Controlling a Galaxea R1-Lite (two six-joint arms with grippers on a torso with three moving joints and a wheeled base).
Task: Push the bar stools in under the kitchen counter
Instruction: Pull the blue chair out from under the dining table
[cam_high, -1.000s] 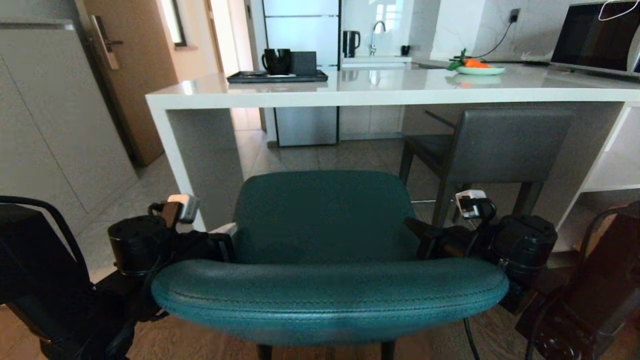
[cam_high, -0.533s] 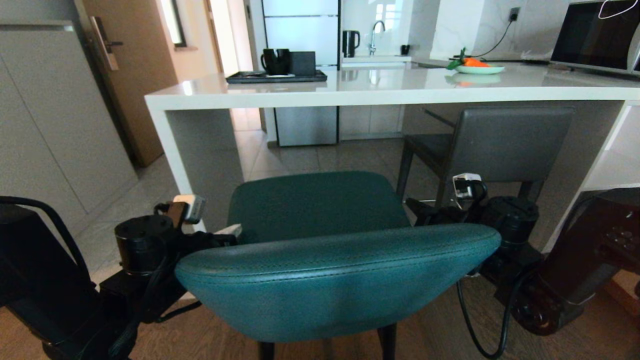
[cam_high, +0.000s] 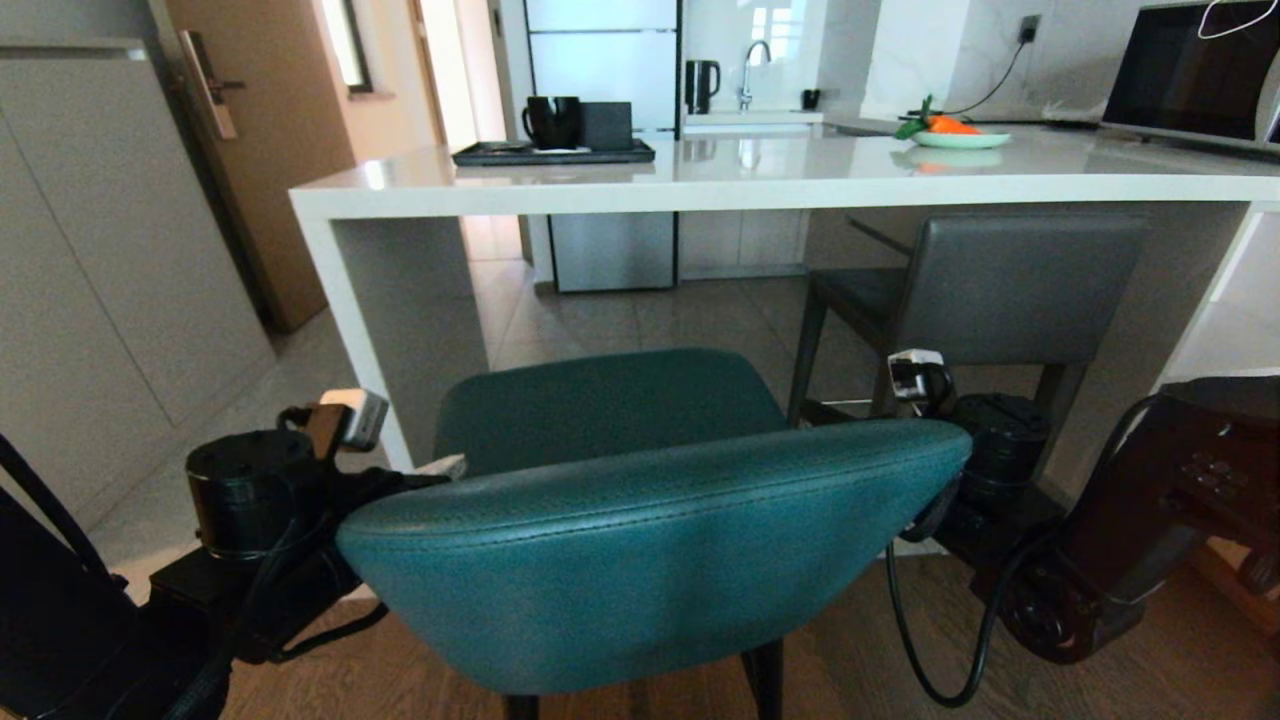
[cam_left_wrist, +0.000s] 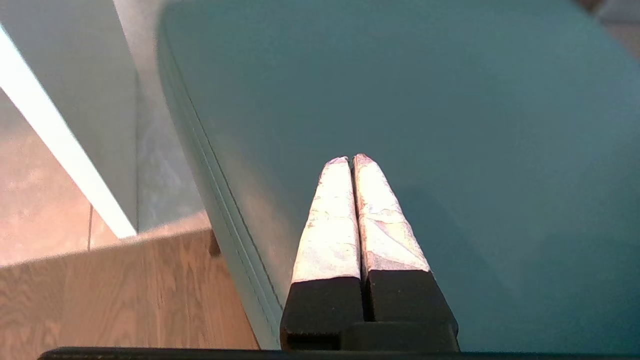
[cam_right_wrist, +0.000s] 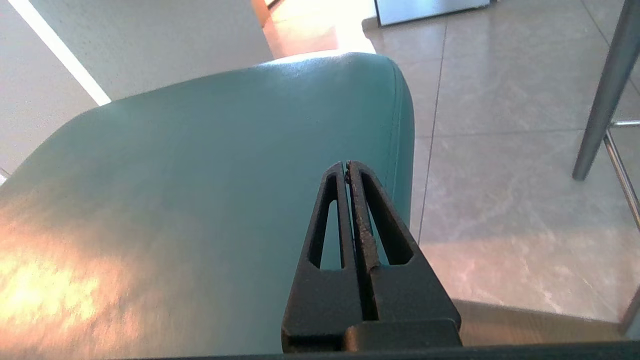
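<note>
From the head view, the dark grey stool (cam_high: 1000, 290) at two o'clock already sits tucked beneath the kitchen counter (cam_high: 760, 190), so that half looks done; the teal stool (cam_high: 640, 520) at six o'clock stands short of the slab, its seat front near the white side leg (cam_high: 400, 330), and appears mid-push, turned slightly askew. The arms flank its backrest, left at eight o'clock, right at four. In the left wrist view, the left gripper (cam_left_wrist: 350, 160) has its fingers pressed together, empty, over the teal seat. In the right wrist view, the right gripper (cam_right_wrist: 347, 164) is likewise closed on nothing above the seat, with the grey stool's leg (cam_right_wrist: 602, 95) at two o'clock. No brand, label or legible writing shows anywhere.
</note>
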